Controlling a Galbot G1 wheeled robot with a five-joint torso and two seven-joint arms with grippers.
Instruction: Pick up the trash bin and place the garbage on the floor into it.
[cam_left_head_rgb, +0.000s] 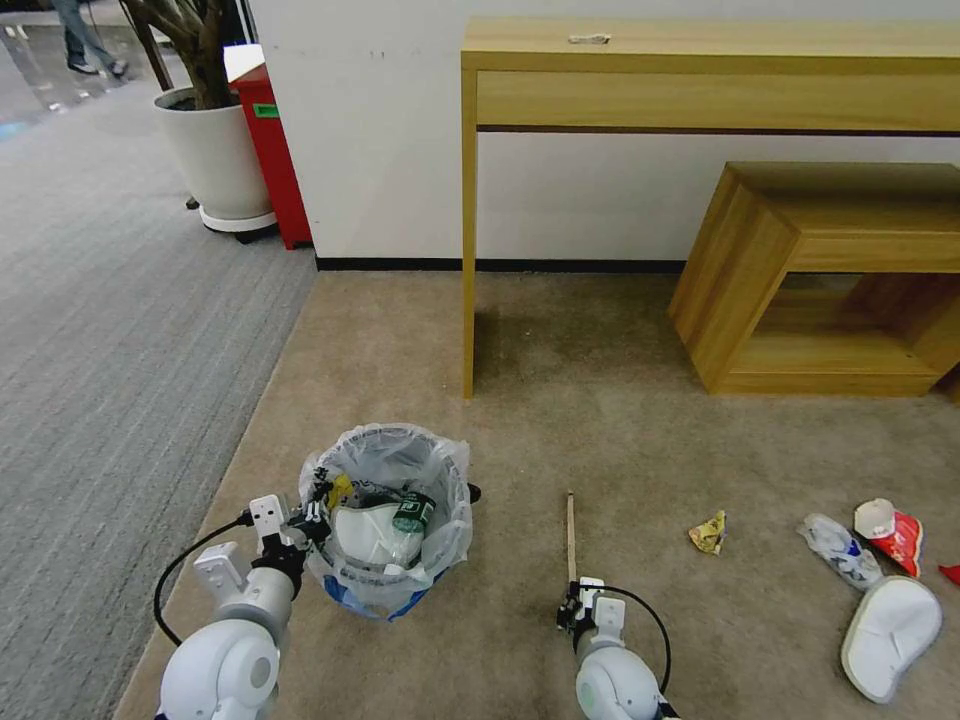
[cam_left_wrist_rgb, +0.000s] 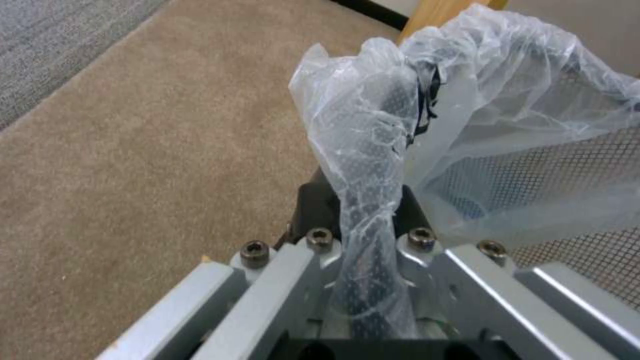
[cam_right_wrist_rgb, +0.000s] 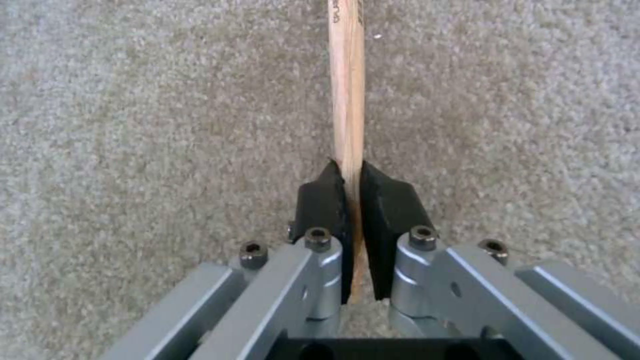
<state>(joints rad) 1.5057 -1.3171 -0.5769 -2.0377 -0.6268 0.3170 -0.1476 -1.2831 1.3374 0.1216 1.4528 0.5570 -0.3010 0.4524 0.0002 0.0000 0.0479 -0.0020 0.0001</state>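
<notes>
Beige carpet (cam_left_head_rgb: 600, 400) under wooden desk (cam_left_head_rgb: 700, 90), white wall (cam_left_head_rgb: 380, 130) behind

Left arm reaching forward and low, left gripper (cam_left_head_rgb: 318, 518) clamped on the rim of the trash bin (cam_left_head_rgb: 385, 520), black pads (cam_left_wrist_rgb: 313, 207) pinching mesh and plastic liner together. Right arm stretched low over the carpet, right gripper (cam_left_head_rgb: 572, 608) closed tight around the near end of the wooden stick (cam_right_wrist_rgb: 348, 100).

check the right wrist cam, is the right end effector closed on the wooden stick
Yes, the right end effector has both black pads pressed against the sides of the wooden stick, which lies on the carpet.
</notes>
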